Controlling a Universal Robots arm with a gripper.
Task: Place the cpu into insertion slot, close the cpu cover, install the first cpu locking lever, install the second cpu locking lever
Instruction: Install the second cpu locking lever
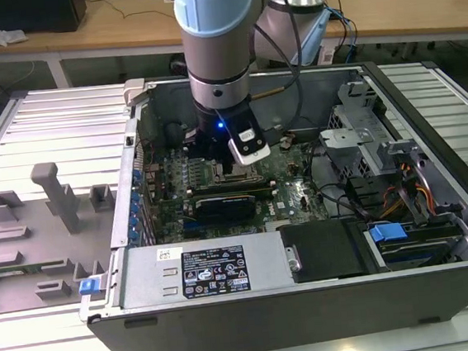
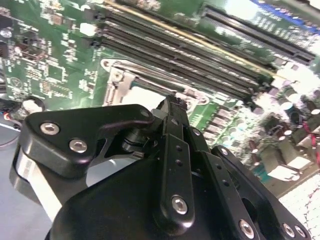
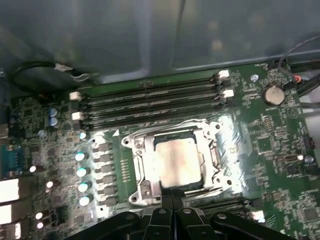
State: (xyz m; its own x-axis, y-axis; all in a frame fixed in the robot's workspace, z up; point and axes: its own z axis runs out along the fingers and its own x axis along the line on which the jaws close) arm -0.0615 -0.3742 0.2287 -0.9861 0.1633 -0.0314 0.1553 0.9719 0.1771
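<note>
The gripper (image 3: pixel 172 197) is hanging low at the socket's edge, its fingers pressed together and holding nothing. The cpu (image 3: pixel 176 162) is already lying in the slot (image 3: pixel 141 167), centre of the first wrist view, under the cover (image 3: pixel 202 136) — I judge any push should go gently, straight down.

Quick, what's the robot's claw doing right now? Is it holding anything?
Gripper: shut, holding nothing I can see, fingertips at the edge of the cpu in its socket.

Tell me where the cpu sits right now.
In the first wrist view, the flat square silver-grey cpu lies in the metal-framed insertion slot, beside the long black memory slots, just ahead of the black pincer.
</note>
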